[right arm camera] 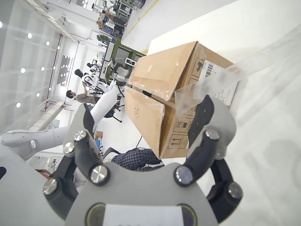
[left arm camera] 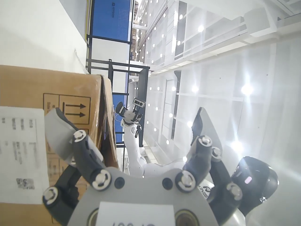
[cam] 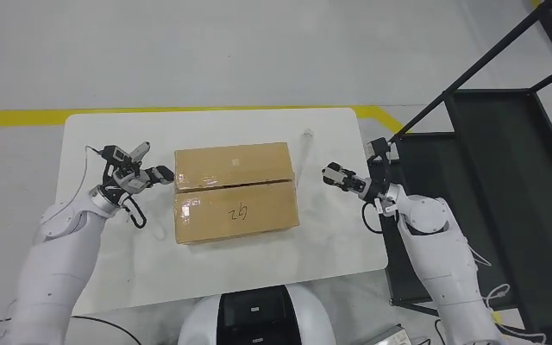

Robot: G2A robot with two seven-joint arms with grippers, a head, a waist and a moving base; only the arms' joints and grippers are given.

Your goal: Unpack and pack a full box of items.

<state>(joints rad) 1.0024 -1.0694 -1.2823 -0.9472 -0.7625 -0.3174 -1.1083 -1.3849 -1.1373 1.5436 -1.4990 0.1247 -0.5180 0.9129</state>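
A brown cardboard box (cam: 235, 191) lies in the middle of the white table (cam: 328, 250). Its two top flaps are down, with torn clear tape along the seam (right arm camera: 150, 92). My left gripper (cam: 166, 177) is open at the box's left end; one finger (left arm camera: 58, 128) is close to the labelled end wall and the other is up in the air. My right gripper (cam: 330, 173) stands open a short way off the box's right end. A strip of clear tape (right arm camera: 211, 83) runs from that end of the box past the tip of one right finger (right arm camera: 204, 114).
A dark metal rack (cam: 483, 155) stands right beside the table's right edge, close behind my right arm. The loose tape strip ends near the table's far edge (cam: 307, 134). Bare table lies in front of the box and behind it.
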